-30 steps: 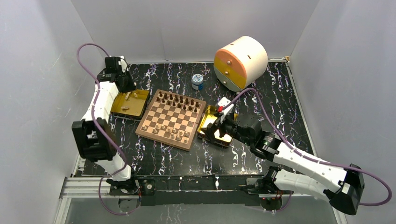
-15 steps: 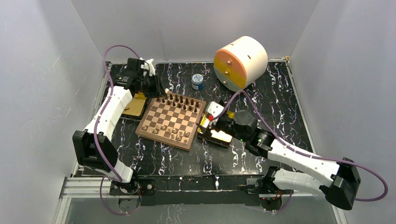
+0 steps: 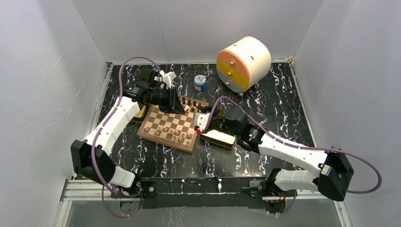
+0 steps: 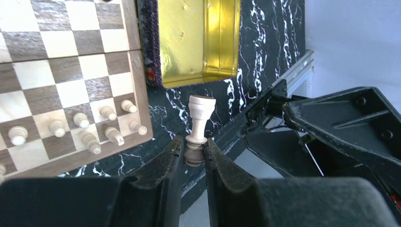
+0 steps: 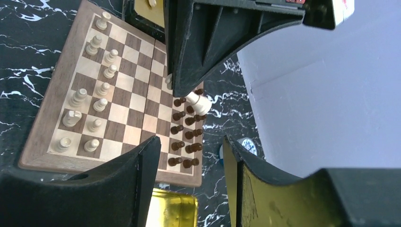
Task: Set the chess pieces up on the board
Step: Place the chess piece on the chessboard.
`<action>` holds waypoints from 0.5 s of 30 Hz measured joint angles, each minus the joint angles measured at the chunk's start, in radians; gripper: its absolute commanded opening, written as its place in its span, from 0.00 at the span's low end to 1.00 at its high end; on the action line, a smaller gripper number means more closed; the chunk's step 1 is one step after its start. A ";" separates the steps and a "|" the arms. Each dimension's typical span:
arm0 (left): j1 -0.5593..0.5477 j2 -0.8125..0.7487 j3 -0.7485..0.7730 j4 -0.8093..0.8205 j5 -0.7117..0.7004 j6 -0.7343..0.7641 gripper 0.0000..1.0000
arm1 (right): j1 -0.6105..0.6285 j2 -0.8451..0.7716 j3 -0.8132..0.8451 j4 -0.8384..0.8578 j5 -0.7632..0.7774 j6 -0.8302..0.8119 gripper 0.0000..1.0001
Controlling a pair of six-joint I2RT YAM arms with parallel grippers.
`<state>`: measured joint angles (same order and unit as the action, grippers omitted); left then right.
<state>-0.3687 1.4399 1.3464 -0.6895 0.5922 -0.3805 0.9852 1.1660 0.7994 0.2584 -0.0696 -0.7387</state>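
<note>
The board (image 3: 161, 141) carries pale chess pieces (image 3: 165, 130) along its near rows and dark ones (image 3: 194, 103) at its far edge. My left gripper (image 3: 182, 106) hovers over the far edge. It is shut on the head end of a pale chess piece (image 4: 200, 118), which sticks out past the fingertips (image 4: 175, 146). The right wrist view shows that piece (image 5: 197, 101) hanging above the dark rows (image 5: 187, 132). My right gripper (image 3: 201, 124) is at the board's right rim, over a gold tray (image 3: 220, 137). Its fingers (image 5: 151, 146) stand apart with nothing between them.
A second gold tray (image 3: 141, 112) lies left of the board, mostly under my left arm. A round orange-and-cream drawer box (image 3: 243, 64) and a small blue-lidded jar (image 3: 200, 82) stand at the back. Grey walls enclose the table on three sides.
My left arm has swung right from the left tray to the board's far edge, carrying the pale piece. My right gripper has moved left off its tray toward the board and its jaws have narrowed.
</note>
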 measured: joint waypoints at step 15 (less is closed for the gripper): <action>-0.020 -0.038 -0.048 0.000 0.129 -0.013 0.04 | 0.000 0.124 0.121 -0.067 -0.127 -0.240 0.54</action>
<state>-0.3885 1.4021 1.2984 -0.6895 0.7212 -0.3939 0.9852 1.2900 0.9203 0.1917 -0.1967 -0.9791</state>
